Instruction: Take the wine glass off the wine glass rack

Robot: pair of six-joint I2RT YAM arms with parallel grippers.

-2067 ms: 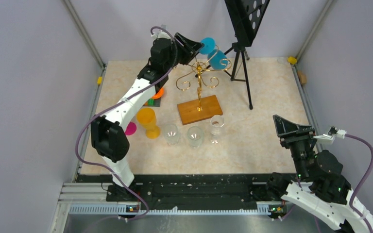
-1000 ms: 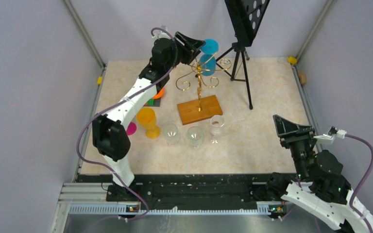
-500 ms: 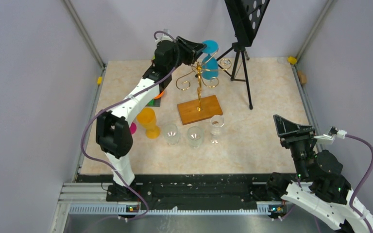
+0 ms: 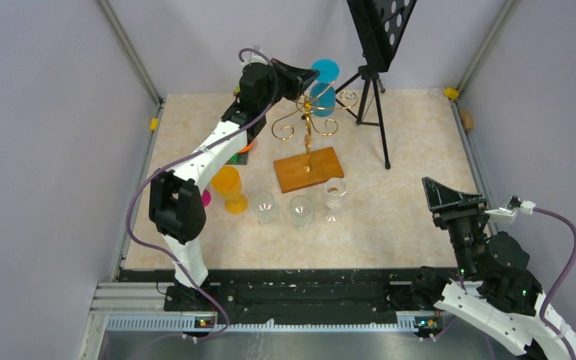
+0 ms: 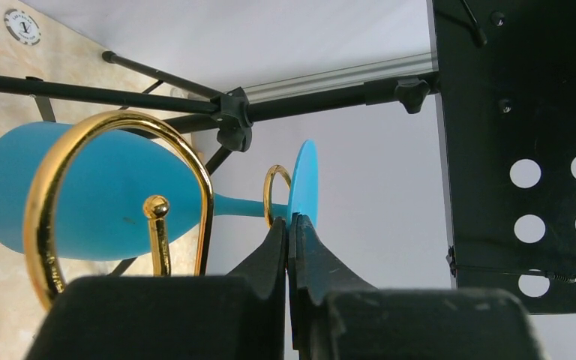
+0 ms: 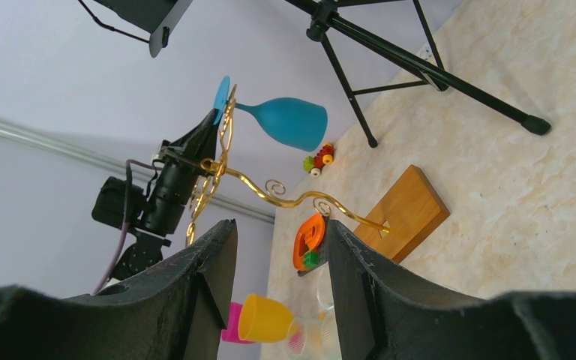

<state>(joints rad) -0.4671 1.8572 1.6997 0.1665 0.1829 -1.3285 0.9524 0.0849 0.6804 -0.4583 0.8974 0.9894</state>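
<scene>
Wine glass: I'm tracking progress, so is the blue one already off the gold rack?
No, the blue wine glass hangs with its stem through a small gold loop of the wine glass rack.

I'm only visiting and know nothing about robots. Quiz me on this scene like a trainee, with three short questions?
1. True or false: the right hand holds a glass.
2. The wine glass hanging on the gold rack is: A orange, B blue, C clear?
3. Fill in: the left hand is shut on that glass's flat ____.
Key: 1 false; 2 B; 3 foot.
</scene>
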